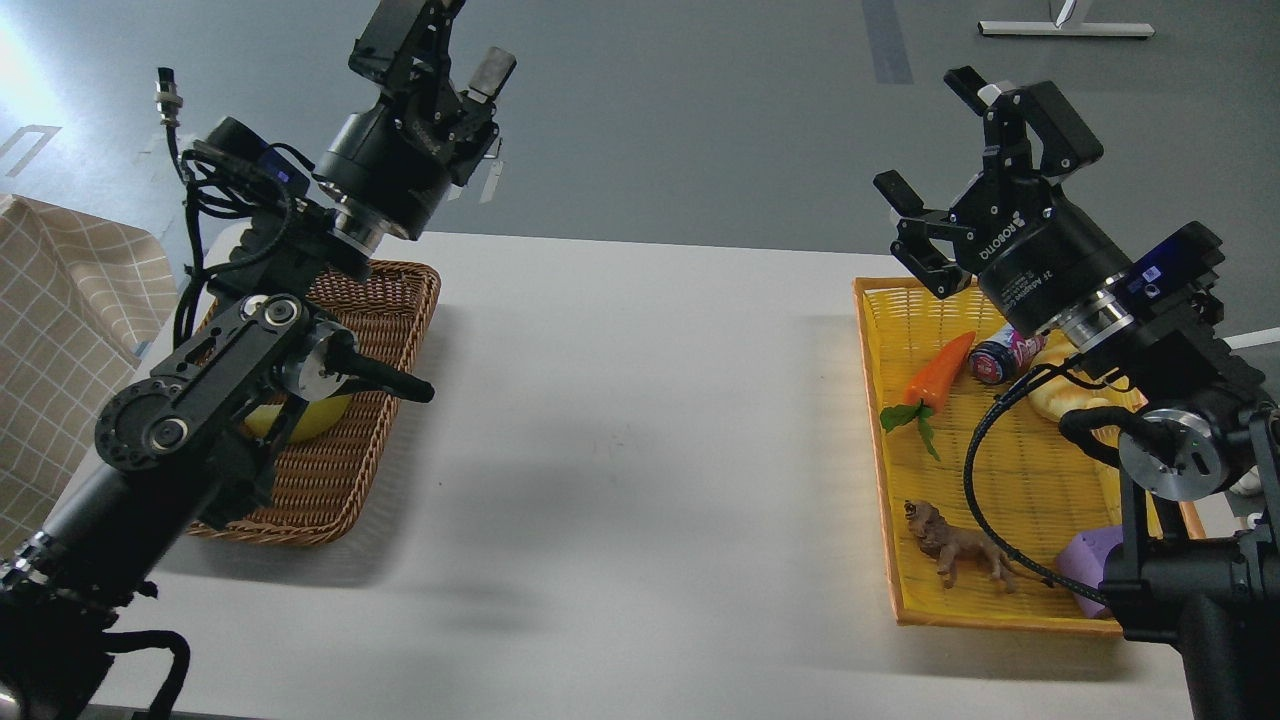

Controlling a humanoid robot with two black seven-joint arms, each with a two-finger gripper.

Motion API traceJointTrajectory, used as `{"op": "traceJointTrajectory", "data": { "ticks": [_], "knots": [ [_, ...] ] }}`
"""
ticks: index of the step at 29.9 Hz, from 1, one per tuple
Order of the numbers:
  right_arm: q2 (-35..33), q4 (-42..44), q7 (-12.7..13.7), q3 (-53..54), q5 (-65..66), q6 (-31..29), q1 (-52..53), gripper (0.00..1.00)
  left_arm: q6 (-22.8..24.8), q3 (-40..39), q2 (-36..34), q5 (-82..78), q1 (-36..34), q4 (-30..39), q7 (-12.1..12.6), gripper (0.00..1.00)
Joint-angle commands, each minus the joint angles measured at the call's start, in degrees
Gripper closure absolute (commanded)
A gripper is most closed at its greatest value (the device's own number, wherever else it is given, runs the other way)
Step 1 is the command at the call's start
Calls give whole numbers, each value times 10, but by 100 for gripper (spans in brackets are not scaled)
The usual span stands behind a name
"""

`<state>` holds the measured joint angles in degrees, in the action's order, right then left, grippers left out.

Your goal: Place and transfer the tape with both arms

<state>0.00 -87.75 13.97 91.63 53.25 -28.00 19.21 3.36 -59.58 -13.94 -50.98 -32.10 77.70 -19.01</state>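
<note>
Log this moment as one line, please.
left gripper: raised, empty | right gripper: open, empty, raised | tape: in wicker basket, partly hidden by left arm

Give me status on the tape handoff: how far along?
Done: nothing visibly. The yellow tape lies in the brown basket, mostly hidden behind the left arm. In hand: nothing; left gripper and right gripper are both raised, jaws open, empty. Left: pick, handoff, placement.
</note>
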Motion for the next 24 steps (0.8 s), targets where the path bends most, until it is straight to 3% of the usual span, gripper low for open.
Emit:
{"op": "traceJointTrajectory", "data": {
  "ticks": [1, 7, 12, 24],
  "knots": [
    [0, -6, 0, -1, -1, 0, -2, 0, 4, -23, 75, 14, 19, 11, 2, 2],
    [0, -26, 0, -3, -2, 0, -8, 0, 34, -37, 137, 14, 63, 25, 4, 2],
    [0, -29, 0, -13, -2, 0, -8, 0, 69, -46, 139, 15, 95, 56, 4, 2],
    [0, -30, 1, -14, -3, 0, -9, 0, 71, -49, 138, 13, 99, 58, 4, 2]
  ]
}}
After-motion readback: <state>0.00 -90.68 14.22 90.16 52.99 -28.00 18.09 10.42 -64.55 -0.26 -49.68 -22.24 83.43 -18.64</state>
